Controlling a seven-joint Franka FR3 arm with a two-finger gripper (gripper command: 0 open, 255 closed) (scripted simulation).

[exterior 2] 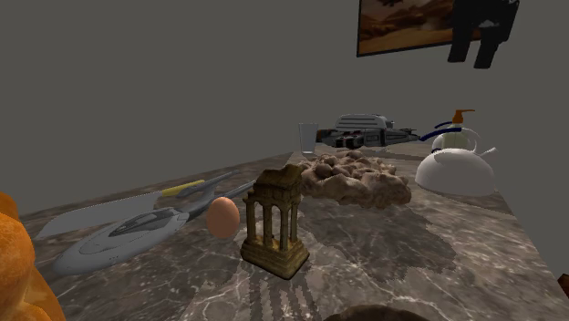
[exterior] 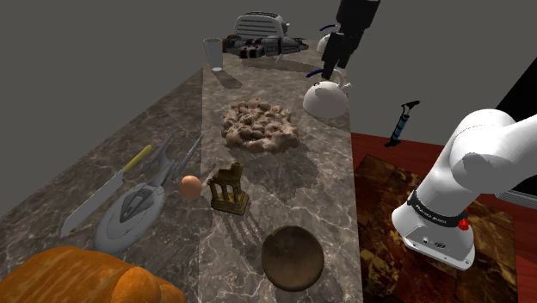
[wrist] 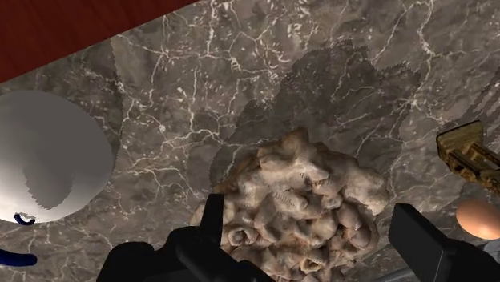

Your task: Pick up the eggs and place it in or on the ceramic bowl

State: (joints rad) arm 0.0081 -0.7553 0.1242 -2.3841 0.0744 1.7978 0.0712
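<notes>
A small orange-brown egg (exterior: 190, 186) lies on the marble counter between a grey starship model (exterior: 136, 205) and a little gold temple model (exterior: 229, 189). The dark brown bowl (exterior: 293, 256) sits nearer the counter's front end, past the temple. My black gripper (exterior: 334, 58) hangs high over the far part of the counter, open and holding nothing. In the second exterior view the egg (exterior 2: 222, 217) sits left of the temple, and the gripper (exterior 2: 474, 53) is at the top right. In the wrist view the fingers (wrist: 212, 220) stand wide apart over a lumpy rock pile (wrist: 296, 200), with the egg (wrist: 479, 218) off beyond one finger.
A white kettle (exterior: 325, 99) stands beside the rock pile (exterior: 260, 127), almost under the gripper. A glass (exterior: 212, 53) and a toaster (exterior: 262, 26) are at the far end. A knife (exterior: 103, 194) lies beside the starship, an orange loaf-like thing (exterior: 77, 275) at the near corner.
</notes>
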